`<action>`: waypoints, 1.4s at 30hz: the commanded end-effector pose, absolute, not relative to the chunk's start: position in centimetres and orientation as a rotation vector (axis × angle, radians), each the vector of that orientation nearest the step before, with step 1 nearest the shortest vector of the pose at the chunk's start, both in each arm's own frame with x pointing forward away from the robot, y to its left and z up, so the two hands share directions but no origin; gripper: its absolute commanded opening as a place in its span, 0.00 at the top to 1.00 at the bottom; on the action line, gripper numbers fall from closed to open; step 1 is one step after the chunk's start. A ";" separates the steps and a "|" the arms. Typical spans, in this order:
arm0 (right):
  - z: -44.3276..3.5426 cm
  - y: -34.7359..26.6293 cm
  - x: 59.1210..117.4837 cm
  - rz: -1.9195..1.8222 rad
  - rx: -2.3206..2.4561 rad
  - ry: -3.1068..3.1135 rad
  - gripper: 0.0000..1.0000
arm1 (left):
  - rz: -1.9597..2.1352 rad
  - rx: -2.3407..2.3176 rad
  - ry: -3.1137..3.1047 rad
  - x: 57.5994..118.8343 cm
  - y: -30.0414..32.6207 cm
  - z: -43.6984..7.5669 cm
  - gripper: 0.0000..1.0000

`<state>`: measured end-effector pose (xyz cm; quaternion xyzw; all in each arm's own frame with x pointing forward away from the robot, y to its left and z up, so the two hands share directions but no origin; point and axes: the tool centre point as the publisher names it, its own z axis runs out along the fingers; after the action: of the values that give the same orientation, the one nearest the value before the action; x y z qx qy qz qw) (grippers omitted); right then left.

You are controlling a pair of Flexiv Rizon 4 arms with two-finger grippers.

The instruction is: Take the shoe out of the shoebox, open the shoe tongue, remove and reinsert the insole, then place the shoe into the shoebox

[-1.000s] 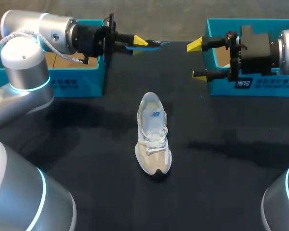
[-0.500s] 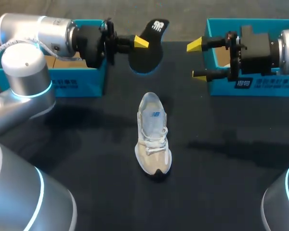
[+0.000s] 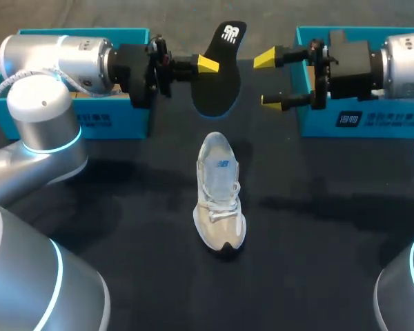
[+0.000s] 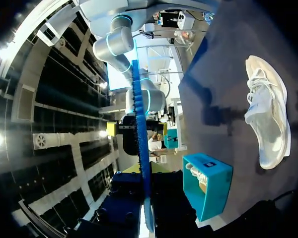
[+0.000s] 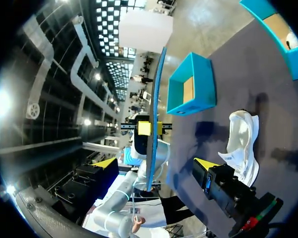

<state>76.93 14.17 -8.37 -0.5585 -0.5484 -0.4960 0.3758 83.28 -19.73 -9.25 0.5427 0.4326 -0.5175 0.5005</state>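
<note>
Now clamping the insole (image 3: pixel 219 76) in the left gripper (image 3: pixel 207 64) above the table's (image 3: pixel 124 207) far edge, second finger hidden behind it. From both wrists, just a thin blue edge-on line. Hovering just beside it: right gripper (image 3: pixel 269 79), fingers spread wide, nothing between. Mid-table, upright, toe toward the near edge: shoe (image 3: pixel 219 200). At the far corners, partly cut off: left box (image 3: pixel 110 121), right box (image 3: pixel 359 121).
</note>
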 end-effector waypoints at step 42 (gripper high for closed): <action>-9.0 19.2 78.7 -1.208 -1.383 -1.399 1.00 | -1.229 1.251 1.023 83.6 -22.0 -9.2 1.00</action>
<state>78.67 18.92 -8.91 -0.5474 -0.5570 -0.4758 0.4046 83.53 -21.69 -9.11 0.5228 0.4293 -0.5142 0.5272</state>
